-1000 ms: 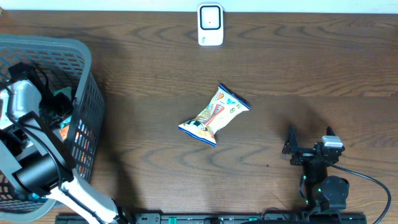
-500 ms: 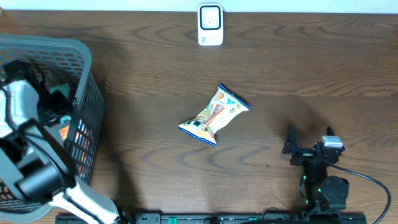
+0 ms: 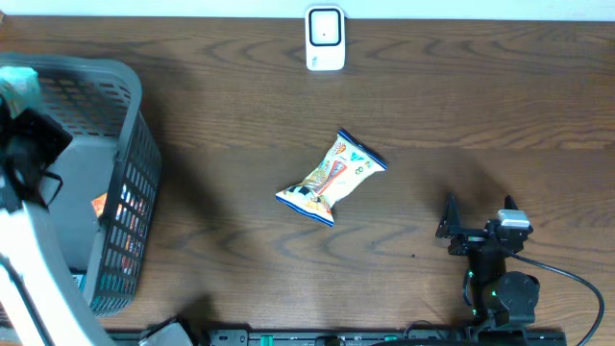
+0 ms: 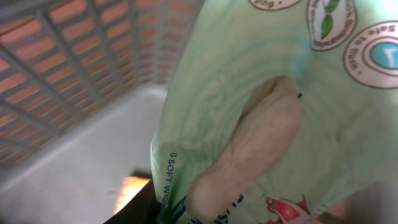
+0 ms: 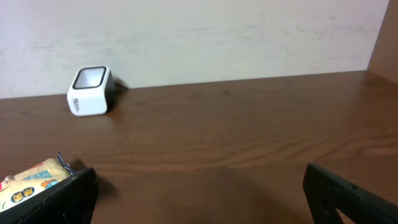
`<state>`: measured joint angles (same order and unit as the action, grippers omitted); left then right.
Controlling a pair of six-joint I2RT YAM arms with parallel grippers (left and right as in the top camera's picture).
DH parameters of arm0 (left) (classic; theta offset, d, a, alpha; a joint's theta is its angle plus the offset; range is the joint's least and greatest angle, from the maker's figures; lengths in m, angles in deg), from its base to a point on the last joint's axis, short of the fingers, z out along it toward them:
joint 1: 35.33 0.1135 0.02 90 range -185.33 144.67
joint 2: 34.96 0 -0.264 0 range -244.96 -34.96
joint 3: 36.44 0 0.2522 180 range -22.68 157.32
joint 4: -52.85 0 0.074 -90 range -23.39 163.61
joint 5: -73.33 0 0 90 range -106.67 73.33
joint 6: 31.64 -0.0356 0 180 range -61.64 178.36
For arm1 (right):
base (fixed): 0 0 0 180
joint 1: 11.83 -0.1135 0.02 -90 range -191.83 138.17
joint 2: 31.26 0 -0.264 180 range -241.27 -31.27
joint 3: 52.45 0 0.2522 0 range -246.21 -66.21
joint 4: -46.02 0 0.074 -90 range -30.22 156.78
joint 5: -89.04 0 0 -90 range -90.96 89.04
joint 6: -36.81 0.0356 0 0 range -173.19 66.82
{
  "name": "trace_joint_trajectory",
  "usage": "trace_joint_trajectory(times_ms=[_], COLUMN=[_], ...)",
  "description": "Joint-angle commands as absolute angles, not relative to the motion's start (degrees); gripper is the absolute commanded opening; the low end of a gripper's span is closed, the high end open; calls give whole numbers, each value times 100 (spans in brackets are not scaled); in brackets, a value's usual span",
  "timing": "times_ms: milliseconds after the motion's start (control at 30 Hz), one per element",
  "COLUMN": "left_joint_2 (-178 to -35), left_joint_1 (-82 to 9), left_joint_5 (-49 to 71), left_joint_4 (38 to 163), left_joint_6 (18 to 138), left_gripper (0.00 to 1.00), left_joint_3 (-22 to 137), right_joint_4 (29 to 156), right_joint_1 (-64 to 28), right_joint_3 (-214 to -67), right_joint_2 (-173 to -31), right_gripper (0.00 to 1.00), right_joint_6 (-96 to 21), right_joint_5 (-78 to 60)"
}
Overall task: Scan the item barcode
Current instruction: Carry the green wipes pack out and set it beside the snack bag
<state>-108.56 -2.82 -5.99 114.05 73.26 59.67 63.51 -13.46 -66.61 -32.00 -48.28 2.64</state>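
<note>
Left pincer (image 3: 27,115) is gripping a pale green packet (image 4: 261,124), holding it over the basket (image 3: 132,207). Right pincer (image 3: 479,213) is standing wide open; the scanner (image 3: 325,38) is sitting well ahead of it.

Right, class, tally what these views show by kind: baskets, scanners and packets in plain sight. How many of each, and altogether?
Baskets: 1 (grey basket)
Scanners: 1 (white scanner)
Packets: 2 (snack bag, pale green pack)
Total: 4
An orange item behind the basket mesh is too hidden to count.
</note>
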Motion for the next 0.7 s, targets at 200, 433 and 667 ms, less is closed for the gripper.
trace_joint_trajectory(times_ms=[200,433,667], left_joint_2=[-9195,-9118,-9877], left_joint_1=[-1132,-2839,-4216], left_joint_5=[1335,1019,-76], left_joint_4=[11403,11431,11665], left_joint_6=[7579,7345,7348], left_gripper=[33,33,33], left_joint_3=[6045,5864,5438], right_joint_4=[6370,6370,6370], right_joint_1=[-1374,-1374,-1374], right_joint_3=[-6651,-6653,-6651], right_joint_2=[-3182,-3182,-3182], right_gripper=[99,99,99], right_joint_6=[-4920,-4920,-4920], right_joint_5=[253,253,253])
